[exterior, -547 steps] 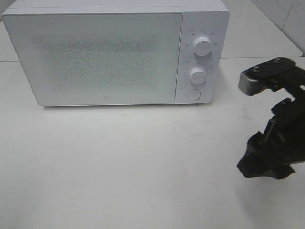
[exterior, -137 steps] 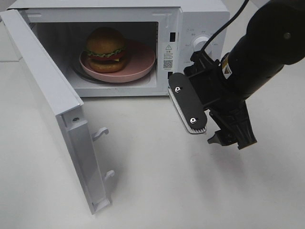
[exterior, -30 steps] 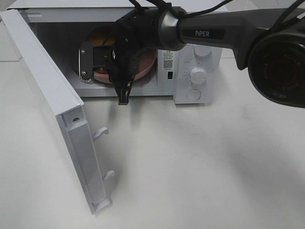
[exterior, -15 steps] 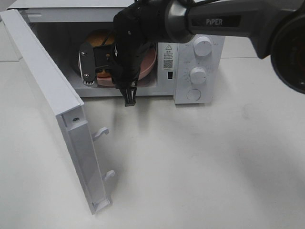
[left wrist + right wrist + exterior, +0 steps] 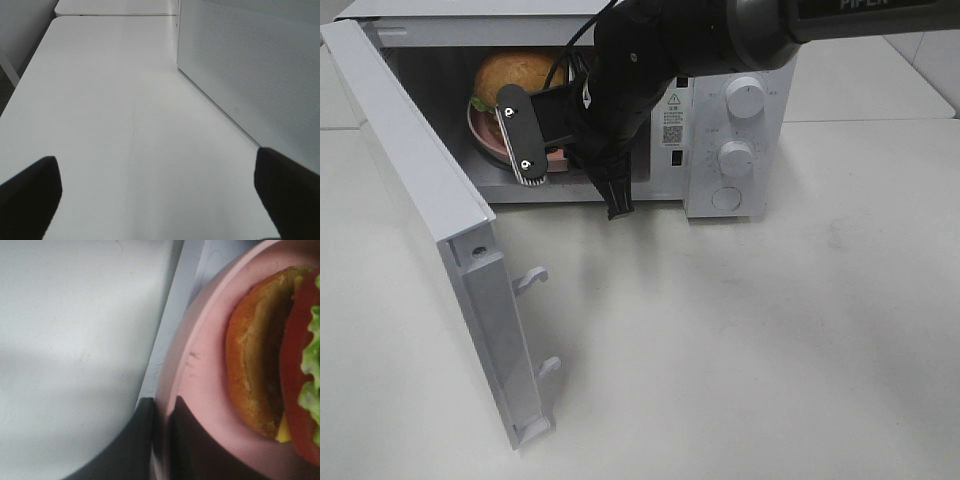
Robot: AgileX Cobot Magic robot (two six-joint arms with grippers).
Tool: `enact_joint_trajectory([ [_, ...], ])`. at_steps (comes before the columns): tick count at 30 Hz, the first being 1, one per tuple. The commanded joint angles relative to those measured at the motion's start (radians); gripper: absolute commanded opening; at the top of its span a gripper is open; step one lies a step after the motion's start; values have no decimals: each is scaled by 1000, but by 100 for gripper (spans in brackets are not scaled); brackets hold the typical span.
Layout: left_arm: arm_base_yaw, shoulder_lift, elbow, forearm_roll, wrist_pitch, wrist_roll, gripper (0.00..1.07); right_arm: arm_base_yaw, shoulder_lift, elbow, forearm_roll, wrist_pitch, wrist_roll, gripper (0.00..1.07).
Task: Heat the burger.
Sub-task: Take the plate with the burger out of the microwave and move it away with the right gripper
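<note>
The burger [image 5: 515, 72], with a golden-brown bun, sits on a pink plate [image 5: 480, 137] inside the open microwave [image 5: 740, 60]. My right arm reaches across into the cavity. My right gripper [image 5: 570, 165] hides the plate's front part. In the right wrist view the right gripper [image 5: 161, 440] is shut on the pink plate's rim [image 5: 200, 370], with the burger [image 5: 270, 355] close beyond it, showing lettuce, tomato and cheese. My left gripper [image 5: 160, 200] is open and empty over the table and is out of the exterior high view.
The microwave door [image 5: 420, 190] stands wide open to the left, with its latch hooks [image 5: 532, 278] sticking out. Two knobs [image 5: 744, 98] and a round button [image 5: 725, 198] are on the control panel. The left wrist view shows the door's perforated outer face [image 5: 250, 75].
My right gripper has shifted to the right and slightly toward the front. The plate and burger have slid left in the cavity, and more of the bun shows.
</note>
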Motion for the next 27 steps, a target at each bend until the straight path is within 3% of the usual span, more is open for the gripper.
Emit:
enact_joint_trajectory([
  [1,2,-8,0,-2,-11,-1,98,3,-54,53,-10,-89,-24,0],
  [27,2,-8,0,-2,-11,-1,98,3,-357,496,157,-223,-200,0],
])
